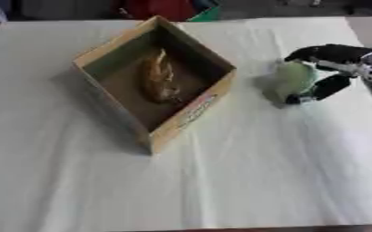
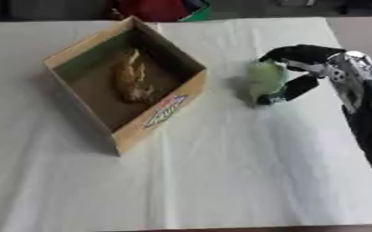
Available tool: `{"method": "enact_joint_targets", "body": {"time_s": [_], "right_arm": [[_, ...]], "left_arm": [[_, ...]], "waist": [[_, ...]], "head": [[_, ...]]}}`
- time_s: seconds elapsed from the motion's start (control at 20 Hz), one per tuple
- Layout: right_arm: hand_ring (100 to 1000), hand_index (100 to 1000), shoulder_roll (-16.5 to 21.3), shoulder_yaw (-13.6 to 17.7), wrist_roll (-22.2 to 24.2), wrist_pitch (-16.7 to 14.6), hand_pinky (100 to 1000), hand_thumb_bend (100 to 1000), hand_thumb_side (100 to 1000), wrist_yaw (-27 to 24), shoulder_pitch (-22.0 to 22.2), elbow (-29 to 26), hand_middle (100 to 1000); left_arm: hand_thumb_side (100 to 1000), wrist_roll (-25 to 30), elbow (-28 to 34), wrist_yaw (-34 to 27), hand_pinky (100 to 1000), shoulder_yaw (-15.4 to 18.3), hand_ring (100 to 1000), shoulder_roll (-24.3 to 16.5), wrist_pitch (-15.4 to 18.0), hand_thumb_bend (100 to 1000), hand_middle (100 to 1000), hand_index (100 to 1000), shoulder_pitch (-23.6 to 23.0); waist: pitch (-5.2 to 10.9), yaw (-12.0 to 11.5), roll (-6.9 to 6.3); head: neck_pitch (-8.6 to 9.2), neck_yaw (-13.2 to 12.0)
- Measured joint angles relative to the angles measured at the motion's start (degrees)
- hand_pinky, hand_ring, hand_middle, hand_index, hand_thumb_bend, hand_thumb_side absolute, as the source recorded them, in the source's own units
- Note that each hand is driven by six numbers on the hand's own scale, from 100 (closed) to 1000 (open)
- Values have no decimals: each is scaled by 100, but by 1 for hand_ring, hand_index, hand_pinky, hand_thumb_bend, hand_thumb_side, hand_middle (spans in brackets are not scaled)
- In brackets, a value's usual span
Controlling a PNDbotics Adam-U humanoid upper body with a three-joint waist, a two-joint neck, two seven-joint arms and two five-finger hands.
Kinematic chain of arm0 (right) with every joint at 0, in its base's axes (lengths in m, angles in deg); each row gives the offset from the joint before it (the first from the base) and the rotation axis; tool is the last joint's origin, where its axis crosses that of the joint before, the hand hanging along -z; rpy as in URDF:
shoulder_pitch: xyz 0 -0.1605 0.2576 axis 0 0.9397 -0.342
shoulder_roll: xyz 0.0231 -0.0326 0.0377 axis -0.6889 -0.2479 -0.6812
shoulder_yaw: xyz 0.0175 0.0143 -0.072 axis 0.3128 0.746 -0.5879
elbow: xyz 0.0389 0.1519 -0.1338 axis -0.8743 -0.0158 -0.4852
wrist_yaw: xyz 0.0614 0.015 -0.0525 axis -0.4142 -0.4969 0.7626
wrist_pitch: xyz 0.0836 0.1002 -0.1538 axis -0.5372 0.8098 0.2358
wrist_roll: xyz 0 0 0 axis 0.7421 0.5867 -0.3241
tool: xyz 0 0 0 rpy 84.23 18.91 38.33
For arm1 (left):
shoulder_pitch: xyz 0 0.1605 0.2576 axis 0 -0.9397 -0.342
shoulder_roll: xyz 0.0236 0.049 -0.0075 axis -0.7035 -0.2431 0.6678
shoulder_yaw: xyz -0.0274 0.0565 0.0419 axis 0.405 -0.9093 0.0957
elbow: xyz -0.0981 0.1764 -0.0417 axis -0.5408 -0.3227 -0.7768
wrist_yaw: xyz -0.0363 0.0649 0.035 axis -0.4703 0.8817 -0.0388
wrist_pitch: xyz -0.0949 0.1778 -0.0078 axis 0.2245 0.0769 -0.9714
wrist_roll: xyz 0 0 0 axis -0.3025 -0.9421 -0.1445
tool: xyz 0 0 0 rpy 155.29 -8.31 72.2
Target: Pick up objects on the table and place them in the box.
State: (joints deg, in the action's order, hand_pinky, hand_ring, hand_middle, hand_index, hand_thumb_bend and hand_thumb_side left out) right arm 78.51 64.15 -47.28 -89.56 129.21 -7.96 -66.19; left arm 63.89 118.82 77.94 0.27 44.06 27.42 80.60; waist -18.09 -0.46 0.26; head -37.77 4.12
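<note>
Honestly, the sketchy part here is the grip on that pale green round thing (image 2: pixel 265 78), which sits on the bench (image 1: pixel 245 181) just to the right of the box (image 1: pixel 181 124). The right hand (image 2: pixel 304 68) has its fingers curled over the top and its thumb hooked round the lower side, so it's clamped on the thing, but it looks like a pinch from one side rather than a full wrap. My guess is a smooth, rounded shape like that could roll or squirt out once it's lifted, and if it drops it may roll away from the box across the cloth. Other risk: the box is a light-looking open cardboard tray with thin walls, sitting cornerwise, so a low carry could clip the near right wall and shove the whole thing. The white cloth covering the bench has soft creases and could bunch up if the box gets dragged. Inside the box there's already a brownish, elongated, lumpy item (image 1: pixel 159 77) lying along the floor, so dropping the green one on top might make it bounce. The left hand doesn't show in either view.
</note>
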Motion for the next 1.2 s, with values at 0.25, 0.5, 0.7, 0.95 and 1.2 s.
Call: {"method": "enact_joint_targets", "body": {"time_s": [0.25,0.5,0.7,0.95,1.2], "right_arm": [[1000,766,0,-37,-169,1,891,609,706,14,21,-5,596],[1000,643,0,-70,-266,-51,859,463,662,-96,53,-38,468],[1000,594,0,-120,-267,-97,826,294,620,-354,100,-168,439],[1000,559,0,-141,-173,-48,794,100,199,-775,105,-319,413],[1000,498,2,-140,-33,46,775,100,100,-1217,149,-521,364]], "left_arm": [[928,-12,0,-1,700,2,789,49,-37,785,793,896,-3],[937,-14,0,-14,700,5,787,51,-71,757,792,886,-10],[938,-4,0,-19,699,22,786,90,-109,749,791,884,-15],[937,-16,0,-27,699,38,784,96,-123,744,789,882,-24],[941,-40,0,-47,699,42,783,97,-146,735,788,882,-67]], "waist": [[-22,0,27],[-22,-1,24],[-22,4,26],[-22,7,24],[-20,12,22]], "head": [[0,0],[0,0],[0,0],[-5,-4],[-53,-62]]}}
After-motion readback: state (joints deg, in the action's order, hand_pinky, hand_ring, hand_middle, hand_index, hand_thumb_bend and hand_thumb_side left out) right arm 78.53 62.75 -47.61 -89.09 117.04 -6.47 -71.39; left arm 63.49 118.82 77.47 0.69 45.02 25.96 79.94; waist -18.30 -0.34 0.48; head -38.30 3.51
